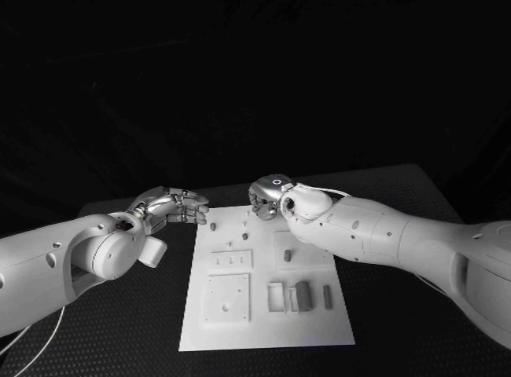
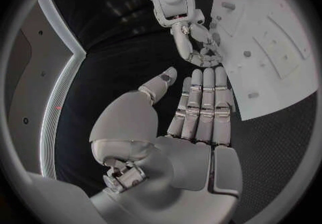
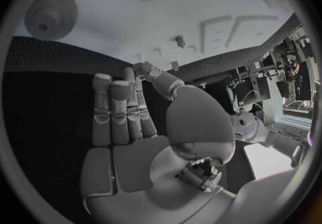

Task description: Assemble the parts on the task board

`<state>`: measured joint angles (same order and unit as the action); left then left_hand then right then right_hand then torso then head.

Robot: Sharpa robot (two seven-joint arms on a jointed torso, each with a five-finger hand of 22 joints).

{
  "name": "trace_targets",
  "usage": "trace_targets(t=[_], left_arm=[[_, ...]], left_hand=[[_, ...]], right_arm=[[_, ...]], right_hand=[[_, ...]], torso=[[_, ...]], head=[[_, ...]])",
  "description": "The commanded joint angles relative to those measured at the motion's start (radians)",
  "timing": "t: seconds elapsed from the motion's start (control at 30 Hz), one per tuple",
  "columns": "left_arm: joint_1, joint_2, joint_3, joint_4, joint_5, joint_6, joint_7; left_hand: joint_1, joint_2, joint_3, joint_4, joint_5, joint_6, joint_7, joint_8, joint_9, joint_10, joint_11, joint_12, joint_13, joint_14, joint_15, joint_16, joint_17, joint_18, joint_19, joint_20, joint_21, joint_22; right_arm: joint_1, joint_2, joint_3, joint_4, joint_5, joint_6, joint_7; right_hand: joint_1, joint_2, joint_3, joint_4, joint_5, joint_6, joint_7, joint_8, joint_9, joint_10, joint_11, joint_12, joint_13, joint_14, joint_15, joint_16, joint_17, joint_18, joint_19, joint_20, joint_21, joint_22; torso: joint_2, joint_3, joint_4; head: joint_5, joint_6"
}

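Note:
The white task board point(image 1: 267, 334) lies in the middle of the table, with raised plates and recesses on it. Small grey parts lie near its front: a block point(image 1: 303, 294) and a narrow bar point(image 1: 327, 295). Short pegs point(image 1: 247, 236) stand toward the far end. My left hand point(image 1: 170, 206) hovers off the board's far left corner, its fingers point(image 2: 201, 100) straight, thumb apart, holding nothing. My right hand point(image 1: 270, 196) hangs over the far edge, palm point(image 3: 134, 165) bare. From the left wrist, the right hand point(image 2: 198, 47) points down beside the board point(image 2: 268, 47).
Black textured table point(image 1: 119, 330) surrounds the board on all sides. In the right wrist view a round ridged piece point(image 3: 50, 17) and a small peg point(image 3: 180, 41) stand on the board point(image 3: 134, 14). My right forearm point(image 1: 380, 236) crosses above the board's far right corner.

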<state>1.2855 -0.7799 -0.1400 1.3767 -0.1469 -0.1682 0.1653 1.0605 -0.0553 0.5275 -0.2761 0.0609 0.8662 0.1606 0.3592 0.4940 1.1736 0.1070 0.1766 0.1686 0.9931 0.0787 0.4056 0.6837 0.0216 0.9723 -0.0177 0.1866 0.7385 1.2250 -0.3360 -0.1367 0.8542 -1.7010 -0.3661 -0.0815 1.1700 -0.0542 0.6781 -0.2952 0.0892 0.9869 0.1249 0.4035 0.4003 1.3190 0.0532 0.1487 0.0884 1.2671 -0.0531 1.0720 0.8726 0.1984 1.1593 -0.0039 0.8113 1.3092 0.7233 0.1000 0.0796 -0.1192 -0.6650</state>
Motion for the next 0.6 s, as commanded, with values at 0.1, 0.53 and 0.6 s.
trace_targets(t=[0.1, 0.53, 0.6], left_arm=[[0.006, -0.001, 0.001, 0.008, -0.002, 0.002, 0.004], [0.027, 0.001, 0.001, 0.024, -0.002, -0.005, 0.002], [0.028, 0.002, 0.001, 0.025, -0.002, -0.005, 0.003]], left_hand=[[-0.009, -0.001, -0.006, 0.000, -0.003, -0.001, 0.008, -0.007, 0.000, 0.001, 0.004, -0.004, 0.002, 0.005, 0.005, -0.005, 0.002, 0.009, -0.001, 0.002, -0.004, 0.001], [-0.009, -0.003, -0.006, -0.001, -0.003, -0.001, 0.008, -0.007, 0.000, 0.001, 0.004, -0.005, 0.002, 0.005, 0.006, -0.007, 0.003, 0.009, -0.001, 0.002, -0.004, 0.002], [-0.009, -0.004, -0.006, -0.001, -0.003, -0.001, 0.008, -0.008, 0.000, 0.001, 0.004, -0.006, 0.002, 0.005, 0.006, -0.007, 0.004, 0.009, -0.001, 0.002, -0.004, 0.002]], right_arm=[[0.006, 0.025, 0.000, -0.030, 0.000, -0.009, -0.002], [0.006, 0.087, 0.000, -0.094, -0.016, 0.013, 0.001], [0.005, 0.090, 0.000, -0.100, -0.017, 0.016, 0.002]], right_hand=[[0.002, 0.004, 0.007, 0.002, 0.007, 0.012, -0.008, 0.003, 0.037, 0.008, -0.002, 0.002, 0.055, -0.002, -0.006, 0.005, 0.001, 0.063, -0.003, -0.009, 0.006, 0.023], [0.002, 0.004, 0.009, 0.002, 0.007, 0.011, -0.008, 0.002, 0.038, 0.007, -0.002, 0.001, 0.057, -0.003, -0.006, 0.006, 0.000, 0.063, -0.005, -0.009, 0.008, 0.023], [0.002, 0.004, 0.009, 0.002, 0.007, 0.011, -0.008, 0.002, 0.038, 0.007, -0.002, 0.001, 0.057, -0.004, -0.006, 0.006, 0.000, 0.063, -0.005, -0.009, 0.009, 0.023]], torso=[[0.002, 0.0001, 0.0645], [0.009, 0.0002, 0.0773], [0.011, -0.0004, 0.0798]], head=[[-0.006, 0.005], [-0.009, 0.009], [-0.010, 0.008]])
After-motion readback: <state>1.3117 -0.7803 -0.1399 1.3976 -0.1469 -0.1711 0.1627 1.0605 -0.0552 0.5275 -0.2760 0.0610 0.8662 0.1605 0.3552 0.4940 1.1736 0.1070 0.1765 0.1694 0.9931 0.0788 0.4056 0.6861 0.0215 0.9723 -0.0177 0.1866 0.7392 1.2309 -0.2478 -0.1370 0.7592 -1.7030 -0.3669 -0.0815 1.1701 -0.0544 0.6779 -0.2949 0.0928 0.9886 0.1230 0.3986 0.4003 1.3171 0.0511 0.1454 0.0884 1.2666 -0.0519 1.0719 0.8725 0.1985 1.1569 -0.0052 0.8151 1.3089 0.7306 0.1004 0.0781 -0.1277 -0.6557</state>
